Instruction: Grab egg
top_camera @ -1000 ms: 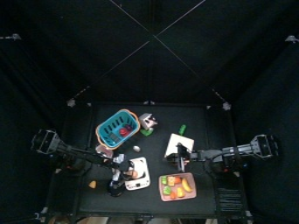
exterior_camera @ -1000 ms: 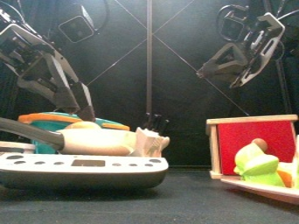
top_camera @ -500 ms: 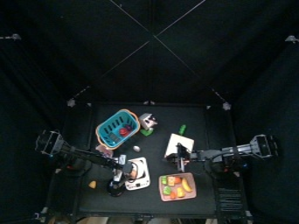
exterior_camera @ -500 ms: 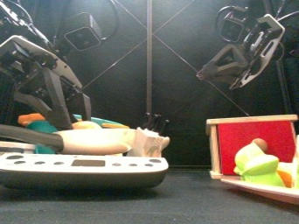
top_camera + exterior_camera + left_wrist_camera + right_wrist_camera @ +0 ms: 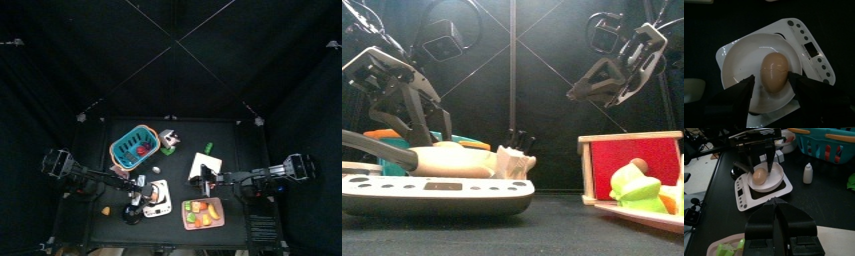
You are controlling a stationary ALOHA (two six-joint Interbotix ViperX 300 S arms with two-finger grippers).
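The egg point(image 5: 774, 72) lay on its side in a white pan on a white toy stove point(image 5: 761, 188), near the front edge of the bench point(image 5: 114, 225), left of centre. The left claw point(image 5: 771, 90) hung right above it with both fingers spread wide, one on each side of the egg, nothing gripped; whether the fingers touched the egg could not be told. In the right wrist view the left claw's fingers point(image 5: 769, 153) came straight down at the egg point(image 5: 760, 175).

The right claw point(image 5: 777, 210) was raised off the bench to the right of the stove, jaws pressed together, empty.

A blue basket point(image 5: 135, 145) sat behind the stove toward the back-left part of the bench. A small white bottle point(image 5: 807, 174) stood just beside the stove. A pink tray point(image 5: 203, 212) with orange and yellow fruits point(image 5: 201, 214) sat near the front edge, right of the stove. A tiny orange piece point(image 5: 103, 211) lay near the front-left corner.
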